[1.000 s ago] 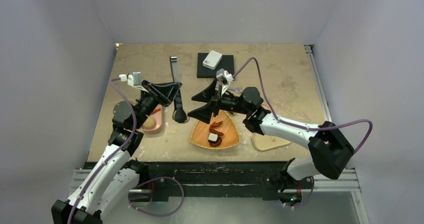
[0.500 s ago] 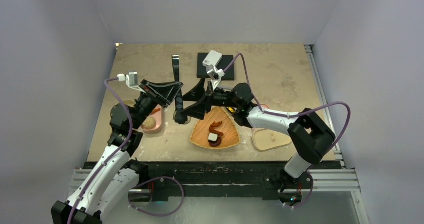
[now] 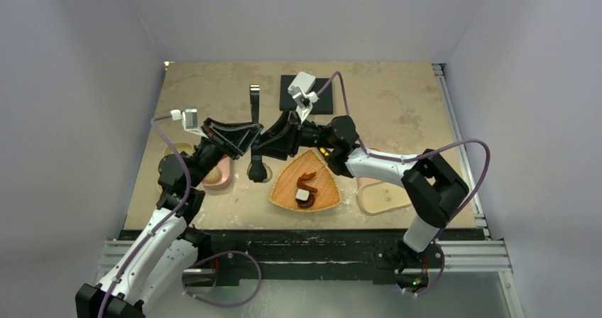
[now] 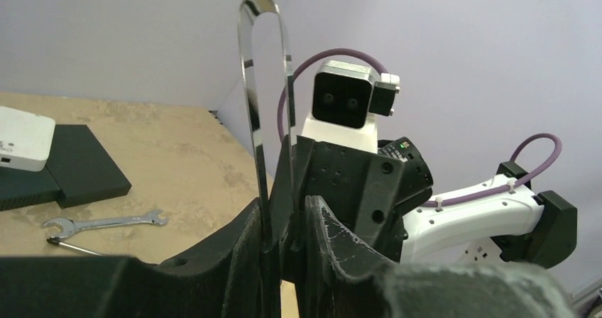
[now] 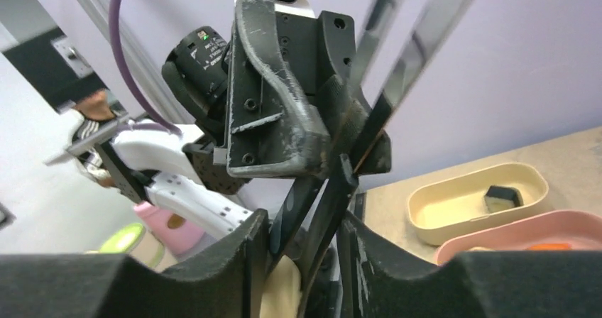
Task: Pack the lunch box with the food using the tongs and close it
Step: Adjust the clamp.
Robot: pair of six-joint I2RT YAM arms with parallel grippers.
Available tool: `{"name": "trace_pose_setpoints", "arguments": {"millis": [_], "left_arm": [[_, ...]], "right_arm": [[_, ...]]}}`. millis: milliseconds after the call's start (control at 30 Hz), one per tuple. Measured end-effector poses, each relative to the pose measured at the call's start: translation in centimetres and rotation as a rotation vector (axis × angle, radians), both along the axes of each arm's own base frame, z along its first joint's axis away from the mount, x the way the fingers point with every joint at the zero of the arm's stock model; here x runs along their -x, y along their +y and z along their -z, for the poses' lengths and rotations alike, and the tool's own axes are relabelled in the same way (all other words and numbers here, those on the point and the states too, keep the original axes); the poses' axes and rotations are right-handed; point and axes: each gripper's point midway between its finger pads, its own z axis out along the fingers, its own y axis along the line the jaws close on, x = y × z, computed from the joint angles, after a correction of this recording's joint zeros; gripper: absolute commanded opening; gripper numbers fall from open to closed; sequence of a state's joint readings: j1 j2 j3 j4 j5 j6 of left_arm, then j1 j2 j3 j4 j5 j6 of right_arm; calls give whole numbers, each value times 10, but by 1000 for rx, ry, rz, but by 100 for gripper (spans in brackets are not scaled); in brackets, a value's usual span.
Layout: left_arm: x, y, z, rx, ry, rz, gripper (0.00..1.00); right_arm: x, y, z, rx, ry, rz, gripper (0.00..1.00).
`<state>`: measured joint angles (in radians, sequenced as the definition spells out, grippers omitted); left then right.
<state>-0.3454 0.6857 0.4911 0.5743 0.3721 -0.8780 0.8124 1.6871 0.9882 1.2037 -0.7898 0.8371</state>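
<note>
Packing looks barely under way, going by how things lie. One pair of tongs (image 4: pixel 250 98) is up off the counter (image 3: pixel 397 112), standing nearly upright between the two arms, left of the middle. The left hand (image 4: pixel 284 222) is clenched around its middle. The right hand (image 5: pixel 305 240) has a finger on each side of the two thin arms, but I cannot tell whether it presses on them or is only placed around them. A beige bun already sits between the tong tips as far as I can see, so this reads as a handover or a regrip, not a pick.

Already placed: one beige bun (image 3: pixel 211 172) in the one pink box (image 3: pixel 221 179) at the near left, with an orange bit (image 5: pixel 546 246) beside it in the right wrist view. One cream box (image 5: pixel 454 208) just beyond it holds one dark piece (image 5: pixel 502 198).

To be done yet: the one orange plate (image 3: pixel 323 190) near the middle carries about three pieces, an orange-red one, a black-and-white one and something dark under it, though they are too small to count surely. One beige lid (image 3: pixel 387 199) lies off at the near right, so closing is not yet done.

One wrench (image 4: pixel 106 223) and one white device (image 4: pixel 21 137) on one black pad (image 4: pixel 85 165) sit at the far side.
</note>
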Motion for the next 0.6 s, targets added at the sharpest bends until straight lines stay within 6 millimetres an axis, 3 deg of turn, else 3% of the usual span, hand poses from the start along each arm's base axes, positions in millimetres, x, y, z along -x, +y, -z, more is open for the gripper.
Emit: {"name": "trace_pose_setpoints", "arguments": {"millis": [133, 233, 433, 600], "left_arm": [[6, -3, -5, 1, -27, 33, 37], [7, -5, -4, 3, -17, 48, 46], [0, -14, 12, -63, 70, 80, 72], [-6, -19, 0, -182, 81, 95, 78]], "right_arm": [[-3, 2, 3, 10, 27, 0, 9], [-2, 3, 6, 23, 35, -10, 0], [-3, 3, 15, 68, 38, -3, 0], [-7, -6, 16, 123, -10, 40, 0]]}}
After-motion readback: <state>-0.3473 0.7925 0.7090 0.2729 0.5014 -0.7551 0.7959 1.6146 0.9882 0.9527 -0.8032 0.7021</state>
